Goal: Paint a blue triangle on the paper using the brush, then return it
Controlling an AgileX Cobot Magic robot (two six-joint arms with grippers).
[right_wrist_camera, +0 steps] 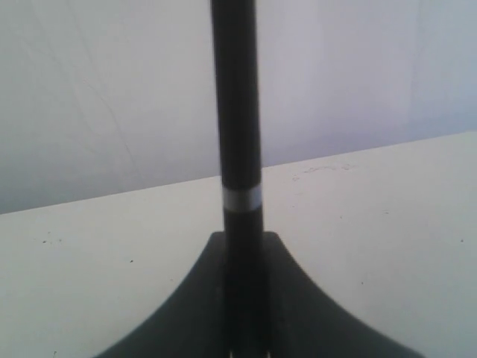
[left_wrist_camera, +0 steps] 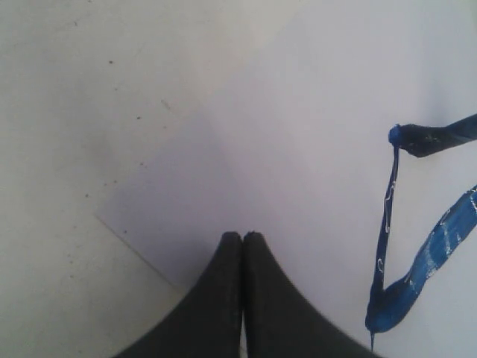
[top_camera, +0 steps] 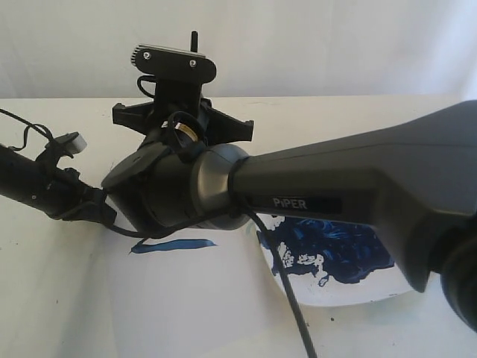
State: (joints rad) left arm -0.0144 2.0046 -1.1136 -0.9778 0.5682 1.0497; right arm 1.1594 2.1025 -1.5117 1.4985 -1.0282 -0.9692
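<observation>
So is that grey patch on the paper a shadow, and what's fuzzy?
Exterior view: the right arm sits close to the camera, looking big and soft. Left wrist view: yes, a soft grey shadow lies on the paper by the dark, blurry fingers. Right wrist view: the brush looks blurry.

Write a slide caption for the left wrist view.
Left jaws shut over the paper near its corner; a thick dab of paint meets the end of two joined blue strokes.
</observation>
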